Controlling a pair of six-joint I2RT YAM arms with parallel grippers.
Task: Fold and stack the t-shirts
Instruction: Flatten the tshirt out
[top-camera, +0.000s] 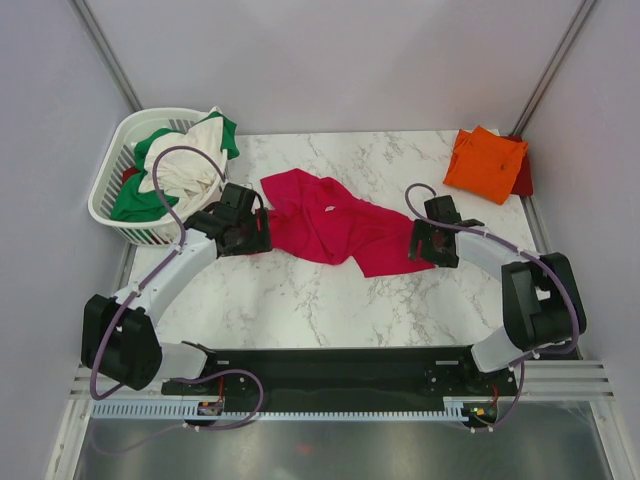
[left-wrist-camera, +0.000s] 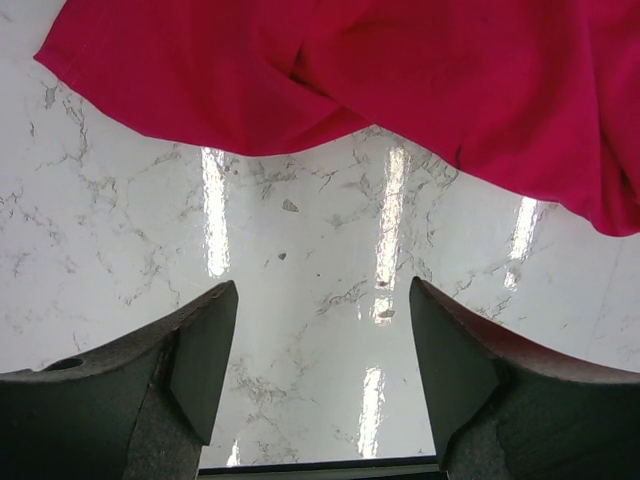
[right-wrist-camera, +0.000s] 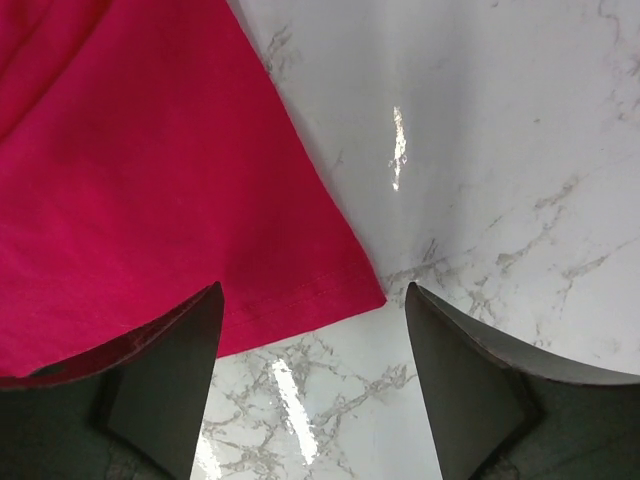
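A crimson-pink t-shirt (top-camera: 330, 225) lies crumpled in the middle of the marble table. My left gripper (top-camera: 262, 236) is open and empty at its left edge; in the left wrist view the shirt (left-wrist-camera: 380, 80) lies just beyond the jaws (left-wrist-camera: 322, 300). My right gripper (top-camera: 413, 243) is open and empty at the shirt's right end; in the right wrist view a hemmed corner (right-wrist-camera: 300, 295) lies between the jaws (right-wrist-camera: 312, 300). A folded orange t-shirt (top-camera: 484, 162) lies at the back right on a dark red one (top-camera: 523, 175). Green (top-camera: 135, 202) and cream-white (top-camera: 190, 160) shirts fill the basket.
The white slatted basket (top-camera: 112, 165) stands at the back left corner of the table (top-camera: 300, 300). Grey walls close in the left, right and back sides. A black base rail (top-camera: 340, 365) runs along the near edge.
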